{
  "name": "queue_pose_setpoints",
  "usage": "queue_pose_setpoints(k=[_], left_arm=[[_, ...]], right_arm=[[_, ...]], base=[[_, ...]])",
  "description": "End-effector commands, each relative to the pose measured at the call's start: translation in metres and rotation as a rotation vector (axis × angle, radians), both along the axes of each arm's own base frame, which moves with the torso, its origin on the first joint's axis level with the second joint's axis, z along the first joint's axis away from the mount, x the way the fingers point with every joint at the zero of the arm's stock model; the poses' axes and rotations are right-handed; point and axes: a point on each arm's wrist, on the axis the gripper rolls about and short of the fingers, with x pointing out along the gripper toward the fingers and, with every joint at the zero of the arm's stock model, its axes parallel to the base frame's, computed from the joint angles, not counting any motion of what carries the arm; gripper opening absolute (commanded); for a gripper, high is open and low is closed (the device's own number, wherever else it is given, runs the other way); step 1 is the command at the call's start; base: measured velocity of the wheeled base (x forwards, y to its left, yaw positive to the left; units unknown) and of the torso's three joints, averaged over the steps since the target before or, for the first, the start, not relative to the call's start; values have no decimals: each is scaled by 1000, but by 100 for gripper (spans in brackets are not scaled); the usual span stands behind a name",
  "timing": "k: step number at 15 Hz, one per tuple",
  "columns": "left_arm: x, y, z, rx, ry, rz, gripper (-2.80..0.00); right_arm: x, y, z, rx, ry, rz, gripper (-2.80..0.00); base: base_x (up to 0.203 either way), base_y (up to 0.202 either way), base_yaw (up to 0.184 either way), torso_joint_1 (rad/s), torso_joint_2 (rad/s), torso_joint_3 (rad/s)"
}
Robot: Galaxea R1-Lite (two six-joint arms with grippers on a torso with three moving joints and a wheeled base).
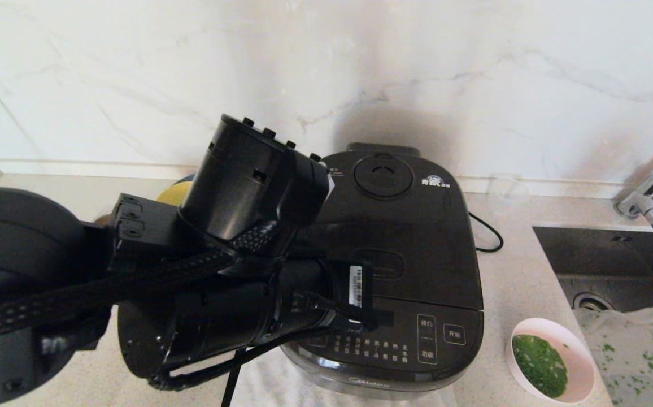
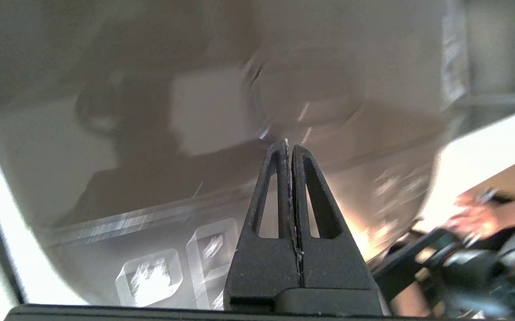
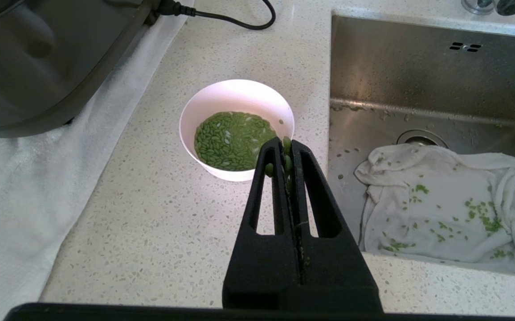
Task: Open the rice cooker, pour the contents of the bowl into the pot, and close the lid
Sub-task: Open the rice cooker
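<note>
The black rice cooker [image 1: 417,339] stands mid-counter with its lid [image 1: 417,226] down; the pot is hidden inside. My left arm [image 1: 236,226] reaches over the cooker's left front. In its wrist view the left gripper [image 2: 288,145] is shut and empty, just above the glossy lid [image 2: 222,111] with the oval lid-release button ahead. The pale pink bowl [image 1: 552,359] of chopped greens [image 1: 540,364] sits right of the cooker. My right gripper [image 3: 286,142] hovers shut above the counter beside the bowl [image 3: 235,96], with a few green bits stuck between its fingers [image 3: 266,187].
A steel sink [image 1: 614,265] lies right of the bowl, holding a white cloth [image 3: 444,205] speckled with greens. A faucet [image 1: 651,206] stands behind it. A power cord [image 1: 487,232] trails behind the cooker, a white towel [image 3: 26,187] lies under it, and a yellow bowl [image 1: 174,192] peeks from behind my left arm.
</note>
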Motion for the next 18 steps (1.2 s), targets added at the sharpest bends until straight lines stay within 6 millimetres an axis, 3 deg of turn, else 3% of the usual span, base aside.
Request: queue_pose_setpoints(k=[1,7,14,18], left_arm=[[1,-3,7,-51,-31,-2,-280],[12,-18,-3,-51,-22,-13,-280],[36,-9,2,-87,-59,60,-280],[36,-8,-1,-84,-52,59,-280]], right_arm=[[0,0,0,0,0,1,-280],[0,0,0,0,0,1,-280],[0,0,0,0,0,1,-280],[0,0,0,0,0,1,-280]], base=[[0,0,0,0,0,0],[0,0,0,0,0,0],[0,0,0,0,0,0],[0,0,0,0,0,0]])
